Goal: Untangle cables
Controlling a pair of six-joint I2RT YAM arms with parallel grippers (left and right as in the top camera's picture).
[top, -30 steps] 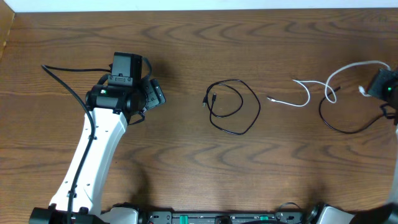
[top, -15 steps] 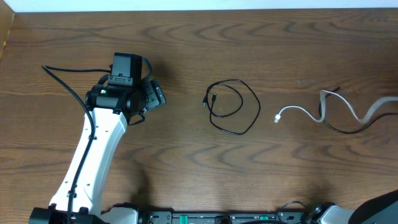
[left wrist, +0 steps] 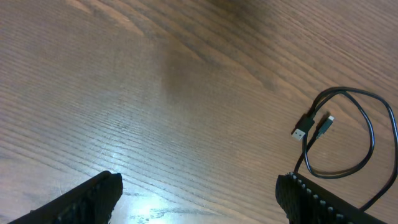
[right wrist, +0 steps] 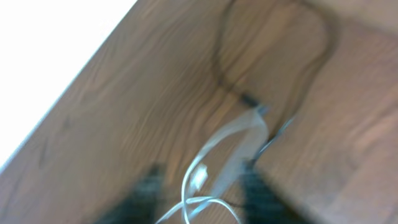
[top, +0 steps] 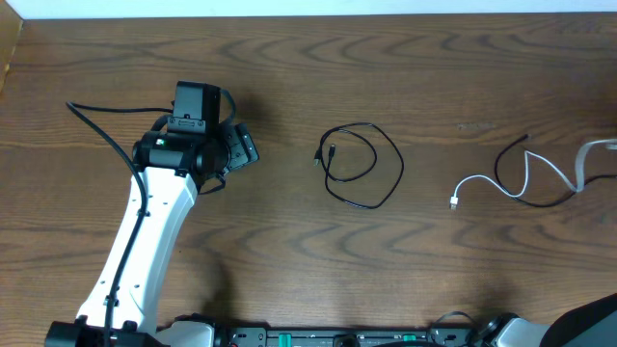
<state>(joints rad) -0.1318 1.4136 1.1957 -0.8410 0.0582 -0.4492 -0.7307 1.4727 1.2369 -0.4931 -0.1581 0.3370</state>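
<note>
The left end effector (left wrist: 199, 204) is held open over the left part of the desk (top: 289, 251), with only bare wood seen between its two dark fingers (left wrist: 93, 196). One black cable (top: 398, 166) is laid in a loose double loop near the middle of the desk, to the right of that end effector and well apart from it. In the left wrist view its two plug ends are seen lying side by side at the edge of the loop. The white cable (top: 472, 181) is stretched in waves at the right side, its plug end pointing to the front and its other end carried off the right edge. It is crossed by a second black cable (top: 540, 203). The right end effector (right wrist: 202, 196) is shown only as two dark blurs with the white cable between them. The cable is not gripped.
</note>
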